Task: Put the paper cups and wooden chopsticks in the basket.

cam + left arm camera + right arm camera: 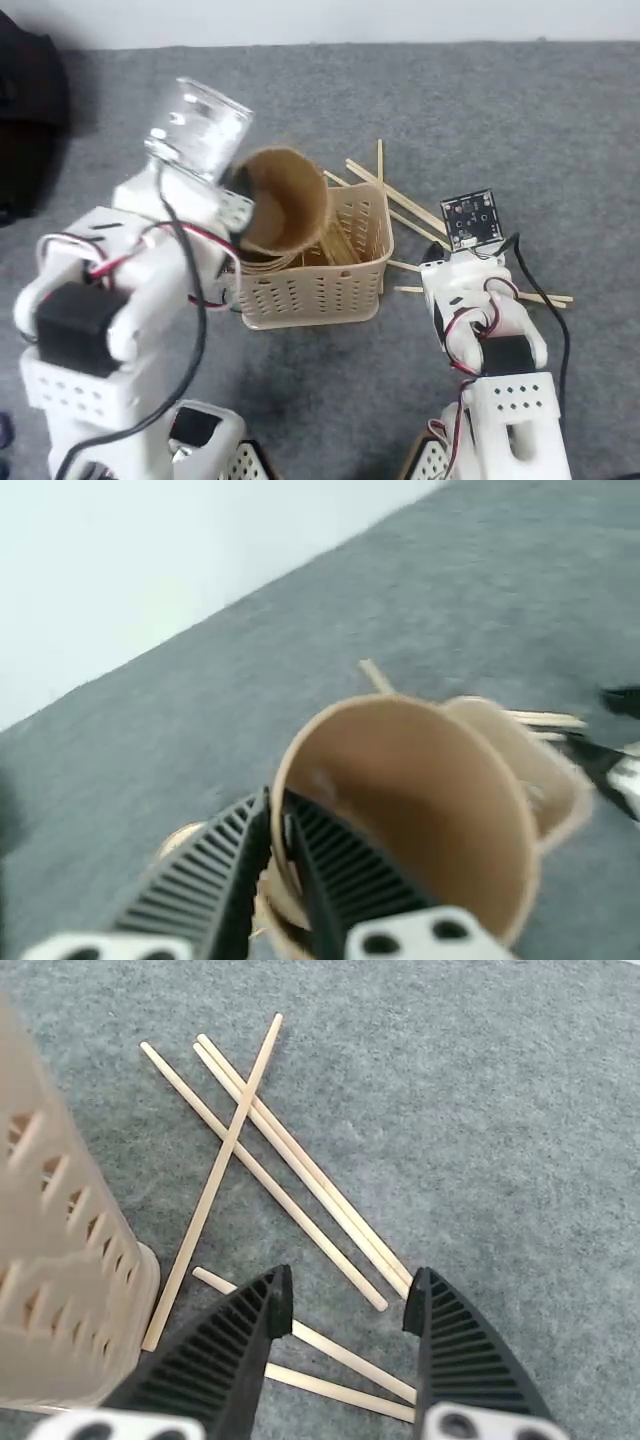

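L jaws: clenched on rim of paper cup (420,810) — cup tipped on its side over basket (320,295) edge.
R jaws: wide apart, holding nothing, above loose chopsticks (290,1175) on table (500,1110).
Basket: a few chopsticks inside — the loose ones lie just beside it.

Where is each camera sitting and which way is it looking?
High view: fixed above the table, looking down on left arm, right arm, basket, cup, loose chopsticks.
Left wrist view: on the left arm, looking along the left gripper, shut on the cup's rim, toward a wall.
Right wrist view: on the right arm, looking down past the open right gripper at loose chopsticks beside the basket.
Shared: high and right wrist views both show basket and loose chopsticks.
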Action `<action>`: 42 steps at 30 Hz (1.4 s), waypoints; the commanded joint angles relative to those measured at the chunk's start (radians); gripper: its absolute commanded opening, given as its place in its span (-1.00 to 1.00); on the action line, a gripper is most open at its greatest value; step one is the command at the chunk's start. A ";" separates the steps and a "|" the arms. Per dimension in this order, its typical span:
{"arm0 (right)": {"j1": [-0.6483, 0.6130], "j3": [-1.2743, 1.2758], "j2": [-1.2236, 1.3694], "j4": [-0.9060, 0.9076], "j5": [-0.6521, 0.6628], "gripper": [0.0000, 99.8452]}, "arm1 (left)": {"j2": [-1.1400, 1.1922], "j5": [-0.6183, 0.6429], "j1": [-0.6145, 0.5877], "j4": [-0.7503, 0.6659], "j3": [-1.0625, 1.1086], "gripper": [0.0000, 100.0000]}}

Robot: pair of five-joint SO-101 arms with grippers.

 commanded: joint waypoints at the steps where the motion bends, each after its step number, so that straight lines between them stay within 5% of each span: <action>1: -0.001 -0.008 -0.012 -0.021 0.015 -0.61 | -0.008 0.014 -0.071 -0.031 -0.007 -0.83; 5: -0.001 -0.008 -0.012 -0.021 0.015 -0.61 | -0.009 0.043 -0.077 -0.025 -0.010 -0.64; 11: -0.001 -0.008 -0.012 -0.021 0.015 -0.61 | -0.006 0.017 -0.078 -0.058 -0.008 -0.62; 17: -0.019 -0.006 -0.012 -0.019 0.015 -0.61 | 0.008 -0.098 -0.249 -0.258 0.093 -0.62; 28: -0.041 -0.006 -0.012 -0.018 0.017 -0.61 | 0.003 -0.043 -0.077 -0.308 0.432 -0.63; 34: -0.041 -0.006 -0.012 -0.018 0.017 -0.61 | 0.002 -0.041 -0.143 -0.517 0.673 -0.67; 42: -0.042 -0.006 -0.012 -0.019 0.017 -0.61 | -0.094 -0.040 -0.129 -0.459 0.530 -0.67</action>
